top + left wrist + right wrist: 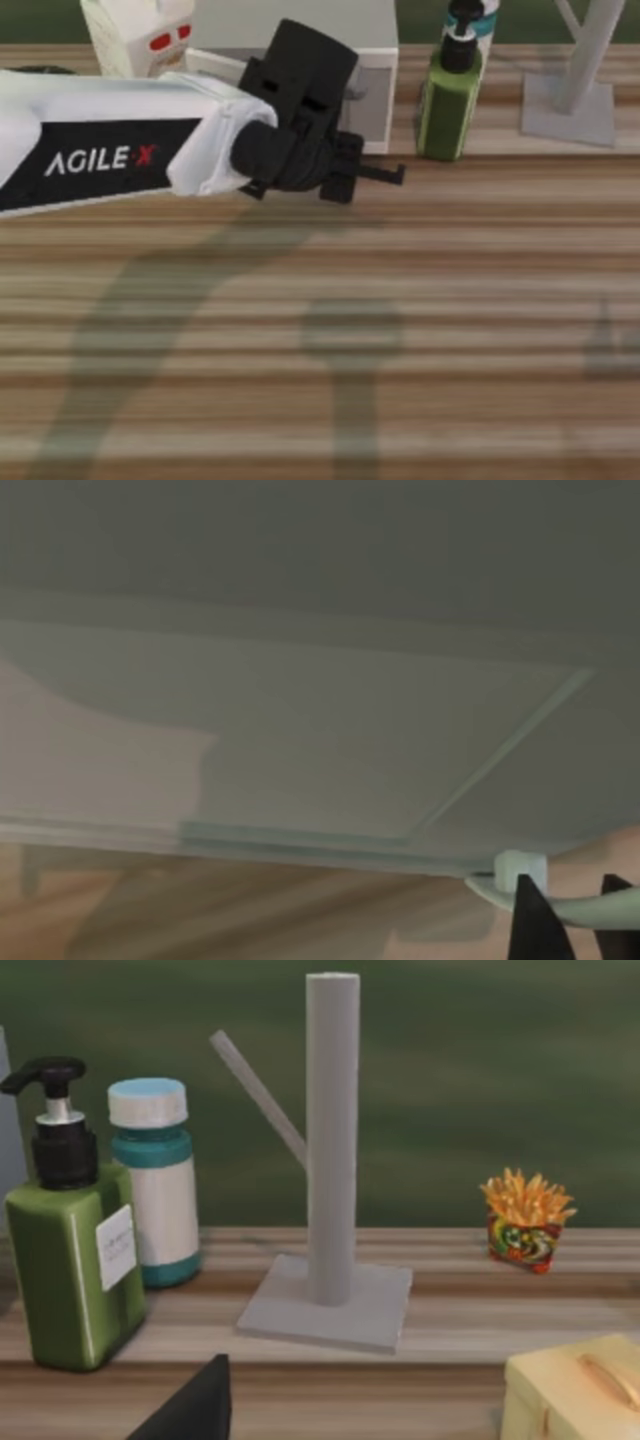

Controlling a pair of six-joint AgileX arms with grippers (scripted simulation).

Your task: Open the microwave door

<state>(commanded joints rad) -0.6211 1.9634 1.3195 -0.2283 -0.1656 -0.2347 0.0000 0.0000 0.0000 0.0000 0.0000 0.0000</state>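
The microwave (pixel 340 45) sits at the table's far edge, its silver-framed microwave door (pixel 300 730) flat and smooth. The left gripper (pixel 385 173) reaches in at the front, dark fingers (pixel 535 925) narrowly parted either side of the slim white handle (pixel 560 905). A green pump bottle (pixel 450 95) stands just beside. Striped wood table (pixel 400 350) lies open toward the near edge. The right gripper is out of sight.
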